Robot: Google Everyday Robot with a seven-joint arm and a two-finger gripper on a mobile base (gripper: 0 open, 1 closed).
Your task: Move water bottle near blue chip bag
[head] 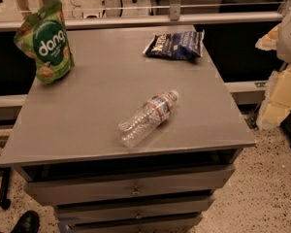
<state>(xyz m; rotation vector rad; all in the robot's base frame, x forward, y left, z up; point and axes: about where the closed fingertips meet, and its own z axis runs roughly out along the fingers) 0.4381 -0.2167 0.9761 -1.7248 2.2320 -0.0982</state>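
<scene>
The water bottle (148, 117) lies on its side near the front middle of the grey table top (87, 106). Its white cap points to the back right, and its label band is near the cap end. The blue chip bag (176, 44) lies flat at the back right of the table, well apart from the bottle. My gripper (280, 89) shows as pale white and yellowish parts at the right edge of the view. It is off the table's right side and far from both the bottle and the bag.
A green "dang" bag (45, 41) stands upright at the back left corner. The table is a cabinet with drawers (136, 191) below its front edge. A rail (136, 21) runs behind it. A dark shoe (24, 222) is on the floor at the bottom left.
</scene>
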